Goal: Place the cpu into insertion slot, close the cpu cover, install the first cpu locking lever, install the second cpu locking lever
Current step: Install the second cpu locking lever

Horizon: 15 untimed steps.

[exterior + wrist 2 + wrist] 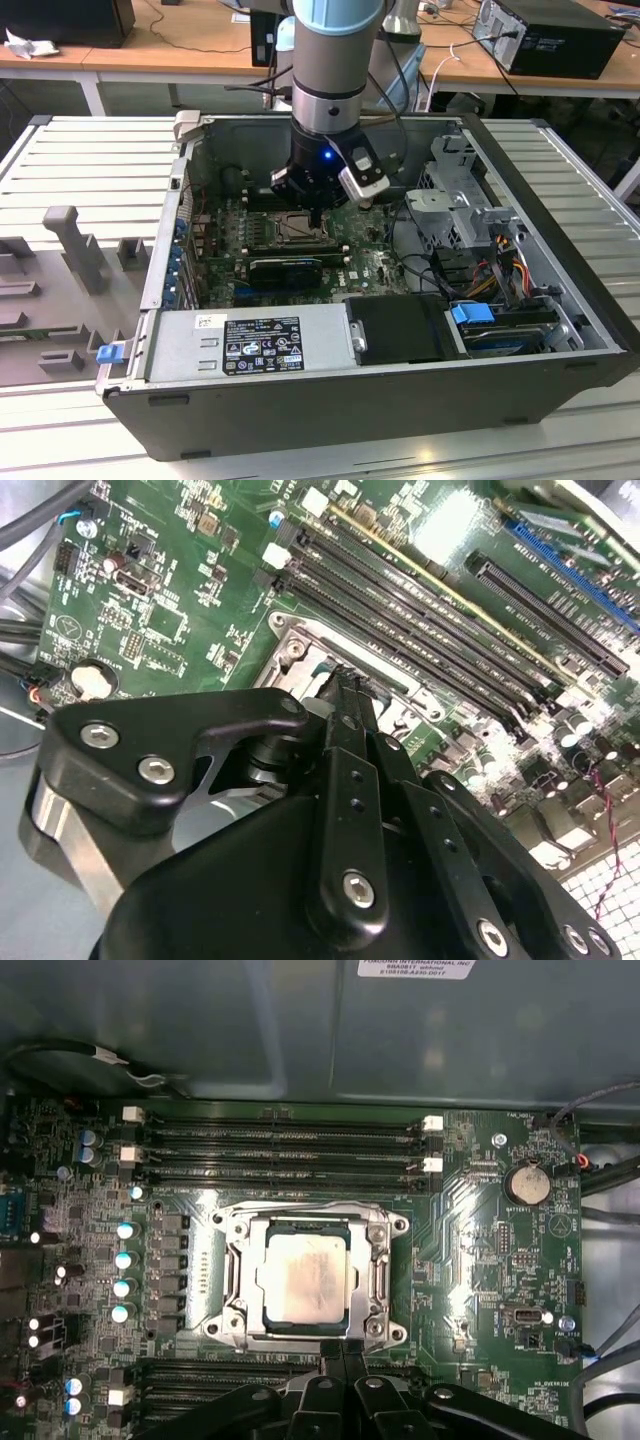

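The jaws are brought together to a narrow tip with nothing seen between them – the gripper [340, 1355] is poised at the edge of the socket frame, just beside the chip.

The computer case [560, 250] lies open on the slatted table [80, 160], with the arm [335, 60] reaching straight down into it. On the green board [480, 1260], the insertion slot [235, 1280] is seen between the banks of memory slots [280, 1145]. The cpu [305, 1278] is already seated flat in the slot, pale metal face up; being square, it has no long axis, and its edges run parallel to the frame. The cpu cover [380, 1275] appears to be laid down around the chip, the chip showing through its cut-out, though this is not certain.

The step in hand is judged to be one of the locking levers – which one cannot be told. A fine push along the frame edge would be called for, kept clear of the chip face.
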Each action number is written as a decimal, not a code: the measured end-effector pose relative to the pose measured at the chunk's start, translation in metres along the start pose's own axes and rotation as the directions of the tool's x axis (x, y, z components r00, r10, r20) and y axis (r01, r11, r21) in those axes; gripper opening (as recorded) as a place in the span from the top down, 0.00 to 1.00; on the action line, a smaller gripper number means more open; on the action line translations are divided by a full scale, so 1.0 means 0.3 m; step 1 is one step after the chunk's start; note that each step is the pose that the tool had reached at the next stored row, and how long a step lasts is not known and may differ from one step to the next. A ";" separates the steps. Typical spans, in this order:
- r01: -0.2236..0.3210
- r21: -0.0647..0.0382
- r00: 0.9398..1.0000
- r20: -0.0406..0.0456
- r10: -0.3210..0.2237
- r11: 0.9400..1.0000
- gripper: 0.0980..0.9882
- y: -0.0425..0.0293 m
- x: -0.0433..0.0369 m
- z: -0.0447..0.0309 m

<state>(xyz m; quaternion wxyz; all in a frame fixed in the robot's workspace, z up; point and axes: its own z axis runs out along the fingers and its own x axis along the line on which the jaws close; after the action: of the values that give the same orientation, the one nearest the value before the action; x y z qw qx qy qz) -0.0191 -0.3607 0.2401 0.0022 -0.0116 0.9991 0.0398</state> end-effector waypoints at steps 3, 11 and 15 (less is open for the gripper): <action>0.000 0.000 1.000 0.000 0.000 1.000 0.99 -0.005 0.000 0.000; 0.000 0.000 1.000 0.000 0.000 1.000 0.99 -0.032 0.001 -0.003; 0.000 0.000 1.000 0.000 0.000 1.000 0.99 -0.047 0.001 -0.004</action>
<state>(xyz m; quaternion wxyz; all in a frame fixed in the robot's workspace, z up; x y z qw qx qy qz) -0.0191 -0.3748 0.2400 0.0022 -0.0115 0.9991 0.0398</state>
